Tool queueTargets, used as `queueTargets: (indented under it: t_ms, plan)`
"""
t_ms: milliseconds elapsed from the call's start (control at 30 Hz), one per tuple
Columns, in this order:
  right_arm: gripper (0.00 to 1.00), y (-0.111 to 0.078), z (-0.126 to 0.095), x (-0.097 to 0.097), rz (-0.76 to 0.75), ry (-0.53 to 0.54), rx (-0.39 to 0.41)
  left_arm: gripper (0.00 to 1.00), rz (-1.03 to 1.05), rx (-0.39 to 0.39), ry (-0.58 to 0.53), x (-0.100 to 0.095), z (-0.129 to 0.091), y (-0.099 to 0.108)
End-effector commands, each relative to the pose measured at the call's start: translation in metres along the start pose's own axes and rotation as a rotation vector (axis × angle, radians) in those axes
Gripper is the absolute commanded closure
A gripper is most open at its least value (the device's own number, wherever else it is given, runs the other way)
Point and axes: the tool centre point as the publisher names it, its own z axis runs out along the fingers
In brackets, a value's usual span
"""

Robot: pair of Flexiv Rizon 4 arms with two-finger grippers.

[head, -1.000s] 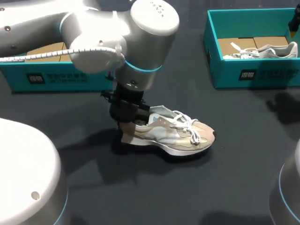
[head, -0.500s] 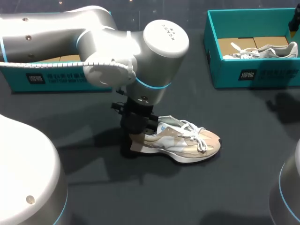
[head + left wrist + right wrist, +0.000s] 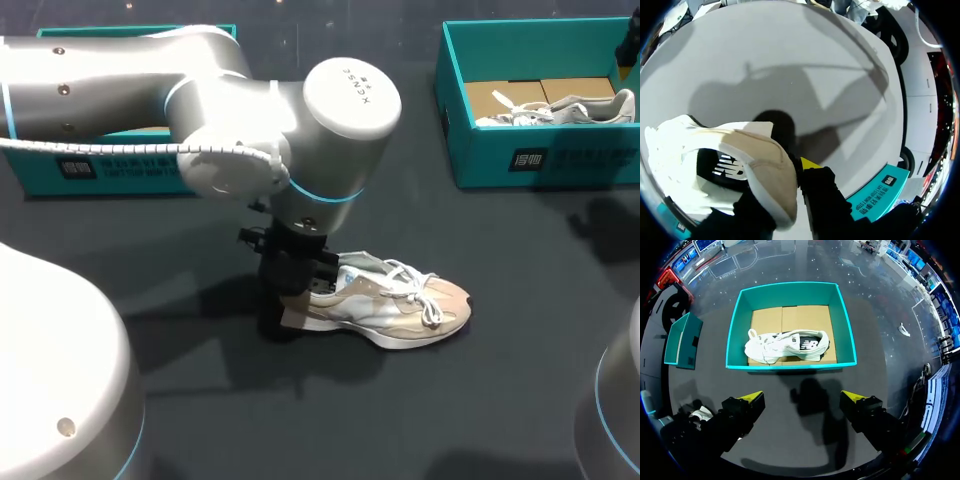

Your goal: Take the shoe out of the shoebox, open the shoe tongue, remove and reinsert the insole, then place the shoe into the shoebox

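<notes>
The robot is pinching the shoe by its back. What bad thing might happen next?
The left gripper holds the shoe only by its heel, so the shoe might slip out or tip over if it is lifted. The loose laces flop over the side, so they might snag or get trapped when the tongue is opened.
</notes>
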Motion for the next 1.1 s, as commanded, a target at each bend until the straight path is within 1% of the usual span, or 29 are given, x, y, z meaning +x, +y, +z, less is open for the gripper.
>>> queueTargets:
  t_ms: [33, 400, 433, 467, 500, 600, 633, 767, 800, 867, 967, 1100]
  plan:
    - [0.0, 0.0, 0.0, 0.001, 0.001, -0.002, 0.0, 1.0, -0.002, 0.005, 0.001, 0.0, 0.004, -0.002]
    - [0.0, 0.0, 0.0, 0.001, 0.001, -0.002, 0.0, 1.0, -0.014, 0.02, 0.015, -0.002, 0.011, -0.007]
    - [0.0, 0.0, 0.0, 0.001, 0.001, -0.002, 0.0, 0.95, -0.014, 0.02, 0.016, -0.002, 0.012, -0.007]
    - [0.0, 0.0, 0.0, 0.001, 0.001, -0.002, 0.0, 0.86, -0.014, 0.019, 0.016, -0.002, 0.012, -0.007]
    - [0.0, 0.0, 0.0, 0.001, 0.001, -0.002, 0.0, 0.82, -0.014, 0.017, 0.016, -0.002, 0.012, -0.007]
    - [0.0, 0.0, 0.0, 0.001, 0.001, -0.002, 0.0, 0.63, -0.012, 0.011, 0.017, -0.002, 0.013, -0.007]
    - [0.0, 0.0, 0.0, 0.001, 0.001, -0.002, 0.0, 0.59, -0.012, 0.009, 0.017, -0.001, 0.012, -0.007]
    - [0.0, 0.0, 0.0, 0.001, 0.001, -0.002, 0.0, 0.49, -0.014, 0.007, 0.009, 0.0, 0.009, -0.007]
    - [0.0, 0.0, 0.0, 0.001, 0.001, -0.002, 0.0, 0.41, -0.015, 0.006, 0.005, 0.001, 0.008, -0.007]
    - [0.0, 0.0, 0.0, 0.001, 0.001, -0.002, 0.0, 0.18, -0.016, 0.003, -0.019, 0.002, 0.0, -0.008]
    - [0.0, 0.0, 0.0, 0.001, 0.001, -0.002, 0.0, 0.0, -0.02, -0.002, -0.064, 0.006, -0.015, -0.009]
    - [0.0, 0.0, 0.0, 0.001, 0.001, -0.002, 0.0, 0.0, -0.039, -0.014, -0.165, 0.015, -0.05, -0.012]
